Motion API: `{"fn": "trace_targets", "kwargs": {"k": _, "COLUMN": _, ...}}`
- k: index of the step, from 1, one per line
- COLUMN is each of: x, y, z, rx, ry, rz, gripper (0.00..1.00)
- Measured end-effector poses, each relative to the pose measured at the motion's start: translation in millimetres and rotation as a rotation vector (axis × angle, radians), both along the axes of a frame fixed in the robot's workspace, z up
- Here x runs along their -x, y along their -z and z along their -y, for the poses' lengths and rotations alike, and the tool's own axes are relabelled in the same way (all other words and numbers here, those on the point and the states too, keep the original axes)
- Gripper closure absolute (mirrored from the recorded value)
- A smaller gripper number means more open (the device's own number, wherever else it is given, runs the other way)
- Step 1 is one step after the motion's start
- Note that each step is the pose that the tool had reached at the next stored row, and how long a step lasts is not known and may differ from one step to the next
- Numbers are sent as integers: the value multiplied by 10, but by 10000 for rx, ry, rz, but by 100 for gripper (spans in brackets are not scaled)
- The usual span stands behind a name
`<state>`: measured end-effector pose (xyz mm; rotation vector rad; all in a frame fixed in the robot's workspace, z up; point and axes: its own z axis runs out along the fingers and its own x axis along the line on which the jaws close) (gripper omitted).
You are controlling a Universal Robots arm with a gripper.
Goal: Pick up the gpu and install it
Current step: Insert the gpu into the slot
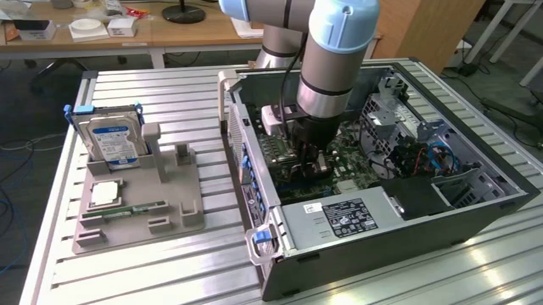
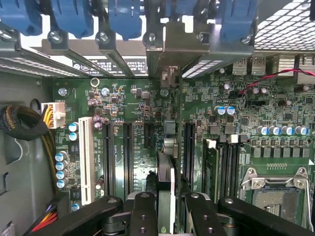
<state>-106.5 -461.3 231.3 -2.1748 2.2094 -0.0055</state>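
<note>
Entry: arm lowered into the open computer case (image 1: pixel 475 210). In the exterior view my gripper (image 1: pixel 311 166) is down over the motherboard (image 1: pixel 357 168).

Jaws: closed on the gpu (image 2: pixel 166 172). One finger (image 2: pixel 142 206) sits on each face of the card, which stands edge-on between them, thin and dark with a silvery edge.

Gpu position: it runs from between my jaws straight ahead toward the rear wall of the case, ending just short of the row of blue slot latches (image 2: pixel 123 17). It stands over the board in the strip between two long black expansion slots (image 2: pixel 127 157), one on either side of my jaws. I cannot tell whether its lower edge is in a slot or just above the board.

Around the jaws:
- white slot (image 2: pixel 86 157): further out on one side, past the black slots.
- memory slots (image 2: pixel 227 167) and CPU socket (image 2: pixel 278 191): on the other side, the socket further out.
- bundle of yellow and black wires (image 2: pixel 47 147): beyond the white slot, near the case wall.

Outside the case, well apart from my jaws, towards the exterior view's left:
- grey fixture tray (image 1: pixel 182 190) on the slatted table (image 1: pixel 170 279).
- hard drive (image 1: pixel 110 136) with a blue label, upright in the tray.
- memory stick (image 1: pixel 127 208), lying flat in the tray.

The power supply (image 1: pixel 339 219) lies in the case near my jaws.
</note>
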Motion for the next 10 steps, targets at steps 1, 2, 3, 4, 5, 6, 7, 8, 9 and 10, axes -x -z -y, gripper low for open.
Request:
{"fn": "trace_targets", "kwargs": {"k": 1, "x": 0, "y": 2, "z": 0, "rx": 0, "ry": 0, "rz": 0, "gripper": 73}}
{"fn": "trace_targets", "kwargs": {"k": 2, "x": 0, "y": 4, "z": 0, "rx": -1, "ry": 0, "rz": 1, "gripper": 73}}
{"fn": "trace_targets", "kwargs": {"k": 3, "x": 0, "y": 5, "z": -1, "rx": -3, "ry": 0, "rz": 1, "gripper": 73}}
{"fn": "trace_targets", "kwargs": {"k": 4, "x": 0, "y": 5, "z": -1, "rx": -3, "ry": 0, "rz": 2, "gripper": 73}}
{"fn": "trace_targets", "kwargs": {"k": 5, "x": 0, "y": 5, "z": -1, "rx": -5, "ry": -1, "rz": -2, "gripper": 73}}
{"fn": "trace_targets", "kwargs": {"k": 6, "x": 0, "y": 5, "z": -1, "rx": -6, "ry": -1, "rz": -4, "gripper": 73}}
{"fn": "trace_targets", "kwargs": {"k": 7, "x": 0, "y": 5, "z": -1, "rx": -6, "ry": -1, "rz": -4, "gripper": 73}}
{"fn": "trace_targets", "kwargs": {"k": 8, "x": 0, "y": 5, "z": -1, "rx": -6, "ry": -1, "rz": -4, "gripper": 73}}
{"fn": "trace_targets", "kwargs": {"k": 9, "x": 0, "y": 5, "z": -1, "rx": -6, "ry": -1, "rz": -4, "gripper": 73}}
{"fn": "trace_targets", "kwargs": {"k": 10, "x": 0, "y": 5, "z": -1, "rx": -7, "ry": -1, "rz": -4, "gripper": 73}}
